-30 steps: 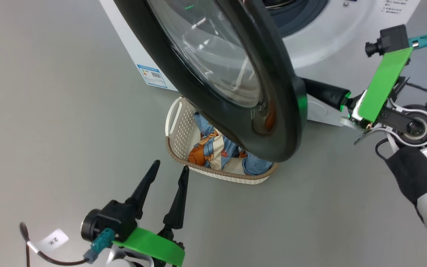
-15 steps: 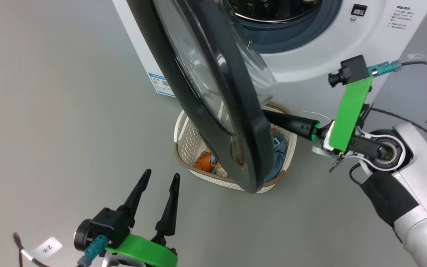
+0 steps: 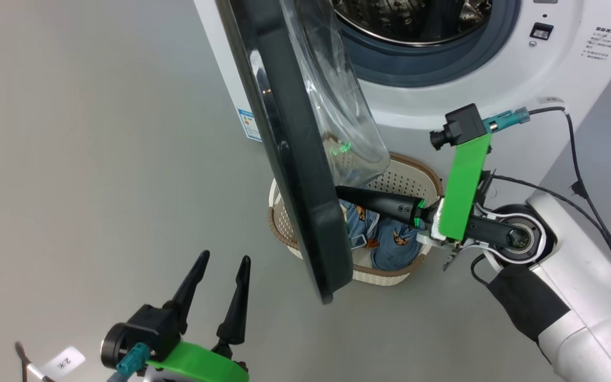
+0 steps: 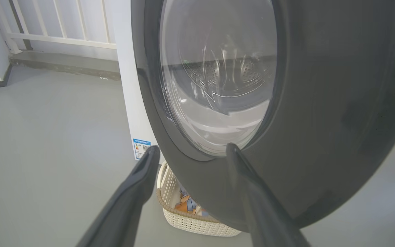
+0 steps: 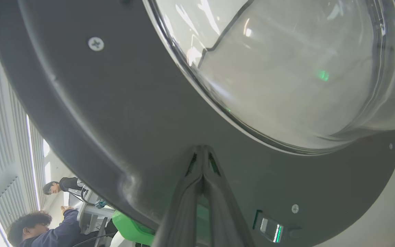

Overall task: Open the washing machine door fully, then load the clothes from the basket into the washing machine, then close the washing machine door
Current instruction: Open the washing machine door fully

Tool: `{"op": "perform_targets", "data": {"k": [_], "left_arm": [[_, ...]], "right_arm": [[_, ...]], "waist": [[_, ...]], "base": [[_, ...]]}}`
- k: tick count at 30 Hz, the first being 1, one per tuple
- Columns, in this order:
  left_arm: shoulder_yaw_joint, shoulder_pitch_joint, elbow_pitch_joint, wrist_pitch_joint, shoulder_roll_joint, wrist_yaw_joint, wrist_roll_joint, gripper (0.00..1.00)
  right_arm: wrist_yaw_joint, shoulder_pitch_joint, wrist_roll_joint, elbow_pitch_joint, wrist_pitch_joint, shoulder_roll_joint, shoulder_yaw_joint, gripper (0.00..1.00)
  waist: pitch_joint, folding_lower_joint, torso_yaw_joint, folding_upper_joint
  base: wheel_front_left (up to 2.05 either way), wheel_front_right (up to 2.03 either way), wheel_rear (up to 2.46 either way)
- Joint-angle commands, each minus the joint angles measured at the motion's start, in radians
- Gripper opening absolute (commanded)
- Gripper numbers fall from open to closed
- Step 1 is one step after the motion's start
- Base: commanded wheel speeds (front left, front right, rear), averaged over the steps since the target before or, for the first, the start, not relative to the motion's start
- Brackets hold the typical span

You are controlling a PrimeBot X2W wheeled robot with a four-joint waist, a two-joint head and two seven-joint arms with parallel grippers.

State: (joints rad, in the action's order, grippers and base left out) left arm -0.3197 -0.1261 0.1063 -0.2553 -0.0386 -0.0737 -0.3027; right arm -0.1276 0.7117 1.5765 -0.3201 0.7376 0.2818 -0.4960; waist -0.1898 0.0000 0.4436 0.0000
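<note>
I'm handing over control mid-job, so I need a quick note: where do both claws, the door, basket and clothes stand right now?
Left claw: open, empty, low and clear of the door.
Right claw: shut, tips against the door's inner face.
Clothes lie in the basket on the floor before the washer, partly under the door.
Done: door partly open.
Left: open it fully, load clothes, close door.
</note>
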Motion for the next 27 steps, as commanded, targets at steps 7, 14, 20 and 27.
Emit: {"op": "perform_targets", "data": {"k": [7,14,20,27], "left_arm": [[0.041,0.001,-0.009,-0.006,-0.012,-0.006,0.023,1.0],[0.06,0.012,0.004,-0.006,-0.012,-0.015,0.036,1.0],[0.088,0.019,0.014,-0.006,-0.012,-0.027,0.049,1.0],[0.123,0.027,0.025,-0.006,-0.012,-0.039,0.061,1.0]], "right_arm": [[-0.003,-0.04,-0.008,0.025,-0.002,-0.031,-0.016,0.0],[-0.003,-0.07,-0.016,0.014,-0.043,-0.019,0.002,0.0],[-0.003,-0.117,-0.028,0.015,-0.086,0.012,0.014,0.51],[-0.003,-0.185,-0.035,0.02,-0.134,0.062,0.03,1.0]], "waist": [[0.019,0.0,0.006,0.0],[0.045,0.0,-0.021,0.0],[0.061,0.0,-0.055,0.0],[0.077,0.0,-0.098,0.0]], "base": [[0.0,0.0,0.0],[0.0,0.0,0.0],[0.0,0.0,0.0],[0.0,0.0,0.0]]}}
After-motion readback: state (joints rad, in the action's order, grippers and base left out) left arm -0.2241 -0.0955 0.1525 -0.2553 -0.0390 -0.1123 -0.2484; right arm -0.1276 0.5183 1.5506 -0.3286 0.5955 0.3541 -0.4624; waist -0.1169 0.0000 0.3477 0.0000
